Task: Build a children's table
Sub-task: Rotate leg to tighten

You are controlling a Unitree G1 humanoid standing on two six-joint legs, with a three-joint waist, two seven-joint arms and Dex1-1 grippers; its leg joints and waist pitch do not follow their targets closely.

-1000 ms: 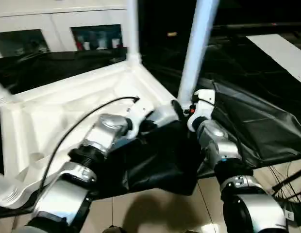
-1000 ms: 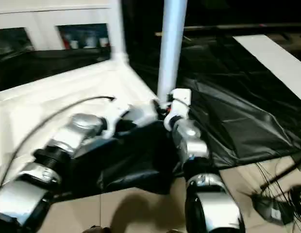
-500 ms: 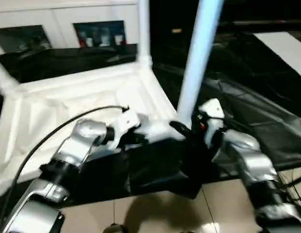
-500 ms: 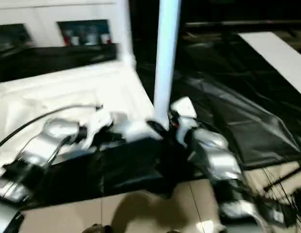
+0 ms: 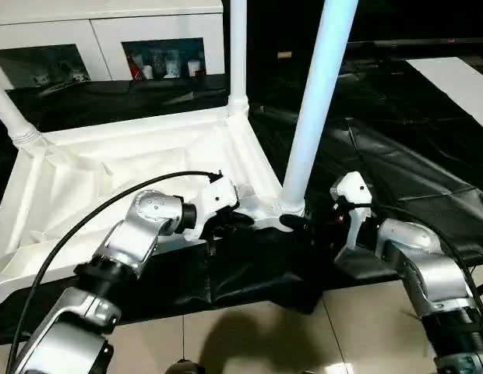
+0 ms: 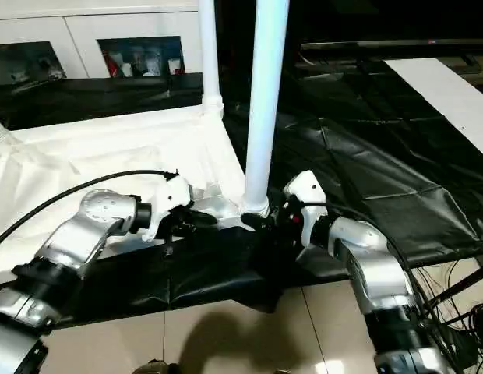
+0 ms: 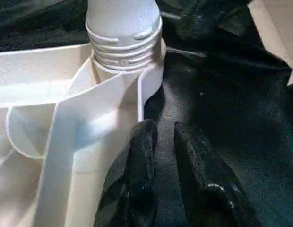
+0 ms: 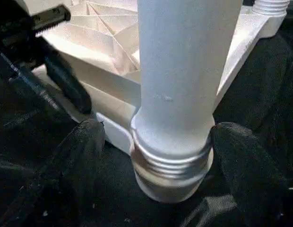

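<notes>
The white table top (image 5: 109,171) lies upside down on a black sheet, its ribbed underside facing up. Three white legs stand upright in corner sockets: the near leg (image 5: 315,101), a back leg (image 5: 238,54) and a far-left leg (image 5: 9,109). My right gripper (image 8: 158,130) is open, one finger (image 8: 85,156) on each side of the near leg's threaded base (image 8: 172,165). My left gripper (image 7: 163,142) is slightly open with nothing in it. It rests against the outer rim of the same corner (image 7: 149,90), beside the socket.
The black sheet (image 5: 413,156) spreads wrinkled to the right, ending at the tiled floor (image 5: 249,335) in front. A white cabinet (image 5: 109,39) with glass-fronted compartments stands behind. A black cable (image 5: 86,226) loops over my left forearm. Loose cables (image 6: 467,312) lie on the floor at right.
The camera has shifted. My right forearm has swung out to the right and lower, its gripper staying at the near leg's base. My left gripper stays at the corner rim.
</notes>
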